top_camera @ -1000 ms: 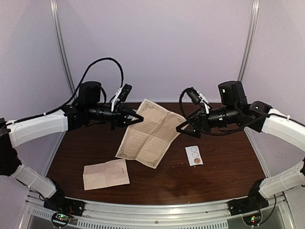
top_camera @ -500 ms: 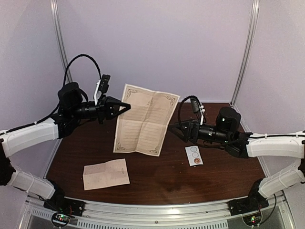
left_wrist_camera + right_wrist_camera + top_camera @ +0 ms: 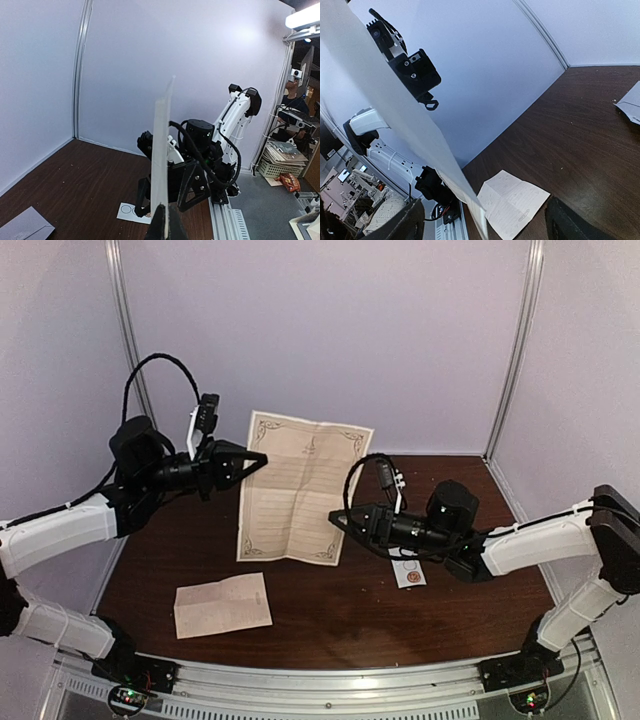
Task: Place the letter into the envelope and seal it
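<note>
Envelope (image 3: 222,605), one only, lies flat on the worktop (image 3: 450,625) at the near left, well below and nearer than the left fingers (image 3: 240,460), and nothing touches it. One white sticker strip (image 3: 408,573) lies under the wrist behind the right fingers (image 3: 352,522), its far end hidden by that arm. Farther back, the single letter (image 3: 300,490) stands upright off the worktop between the two arms. The left fingers are closed on its upper left edge; the left wrist view shows the sheet edge-on, pinched between them. The right fingers are spread wide at its lower right corner, and the sheet's edge passes between them ungripped. Half a second ago the letter leaned more and the right arm sat farther right, clear of the strip. The envelope has not moved.
</note>
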Controlling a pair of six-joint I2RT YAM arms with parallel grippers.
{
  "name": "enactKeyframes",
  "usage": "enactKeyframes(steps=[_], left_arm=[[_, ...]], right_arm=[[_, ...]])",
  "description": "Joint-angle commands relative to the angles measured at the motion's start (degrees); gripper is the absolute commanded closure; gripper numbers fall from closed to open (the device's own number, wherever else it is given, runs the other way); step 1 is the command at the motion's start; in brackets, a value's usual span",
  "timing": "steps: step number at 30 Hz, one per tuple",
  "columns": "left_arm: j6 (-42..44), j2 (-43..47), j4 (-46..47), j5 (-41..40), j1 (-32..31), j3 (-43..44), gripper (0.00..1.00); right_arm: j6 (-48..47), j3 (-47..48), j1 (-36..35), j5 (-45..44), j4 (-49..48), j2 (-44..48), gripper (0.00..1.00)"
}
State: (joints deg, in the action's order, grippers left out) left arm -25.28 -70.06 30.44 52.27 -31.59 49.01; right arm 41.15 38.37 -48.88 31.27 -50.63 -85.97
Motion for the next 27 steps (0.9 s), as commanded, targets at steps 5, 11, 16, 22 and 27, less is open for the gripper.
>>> enactKeyframes(steps=[5,11,16,22,27], left_arm=[[-2.0,1.3,5.5,-1.3,0.9,-1.4,1.0],[-2.8,0.8,6.7,-0.7,1.1,-1.6,1.0],[-1.1,0.9,4.4,-1.4,1.3,-1.1,1.0],[2.3,1.8,-0.3,-3.5,1.7,0.1,0.77],[5.5,4.8,-4.1,-6.5,3.2,1.0,0.43]], right_arm=[[5.1,0.1,-1.2,-0.7,-12.8,-2.7,0.34],[7.2,0.6,-1.5,-0.1,-16.3,-5.2,0.67],[6.2,0.3,-1.5,-2.2,-15.2,-3.9,1.0],[3.3,-1.1,-0.5,-5.2,-10.1,1.1,1.0],[0.2,-0.9,1.8,-3.5,-2.4,4.9,1.0]])
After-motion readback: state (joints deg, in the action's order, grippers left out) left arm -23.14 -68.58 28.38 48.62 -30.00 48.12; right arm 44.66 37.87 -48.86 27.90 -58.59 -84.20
